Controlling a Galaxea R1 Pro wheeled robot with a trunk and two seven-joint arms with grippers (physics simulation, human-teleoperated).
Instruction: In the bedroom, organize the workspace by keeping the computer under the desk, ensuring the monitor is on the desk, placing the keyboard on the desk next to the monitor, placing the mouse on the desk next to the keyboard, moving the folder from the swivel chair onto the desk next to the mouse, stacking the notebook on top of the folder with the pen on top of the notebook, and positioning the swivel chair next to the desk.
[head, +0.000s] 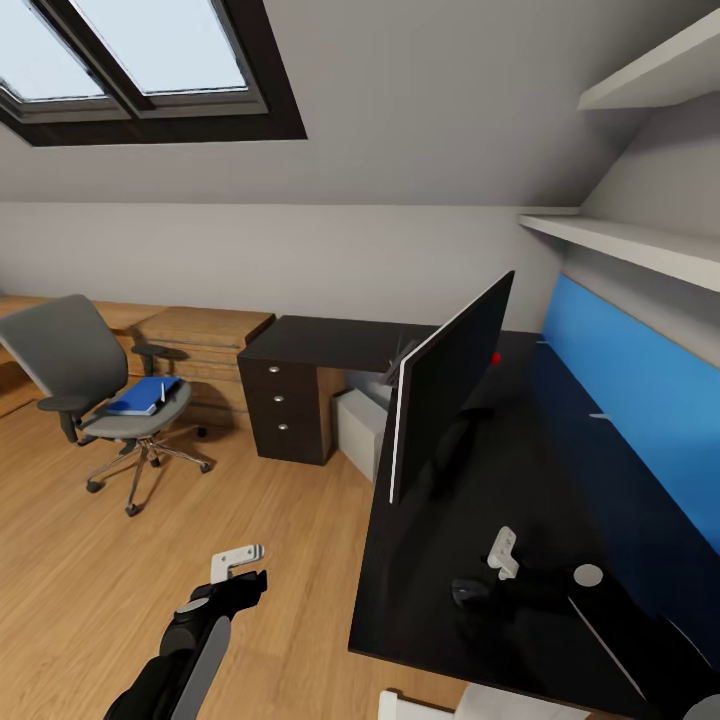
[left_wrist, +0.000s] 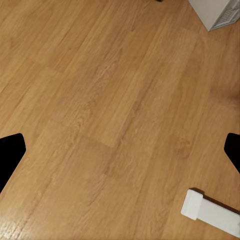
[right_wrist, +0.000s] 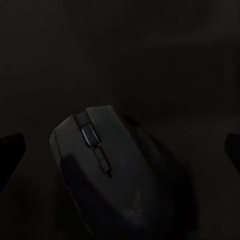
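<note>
Black palm-sized mouse (right_wrist: 117, 172) lies on my glossy black surface (head: 560, 470) near its front edge, between my right fingers (right_wrist: 12, 150), spread wide; left fingers (left_wrist: 11, 152) likewise wide over bare wooden floor (left_wrist: 100, 100).

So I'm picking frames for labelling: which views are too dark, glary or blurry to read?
Head view: evenly lit and slightly soft; the glossy desk reflects the blue panel, and the mouse barely stands out. Right wrist view: very dark, black mouse on black top, low contrast, though its wheel is readable. Left wrist view: bright, clear wooden floor, no glare.
</note>
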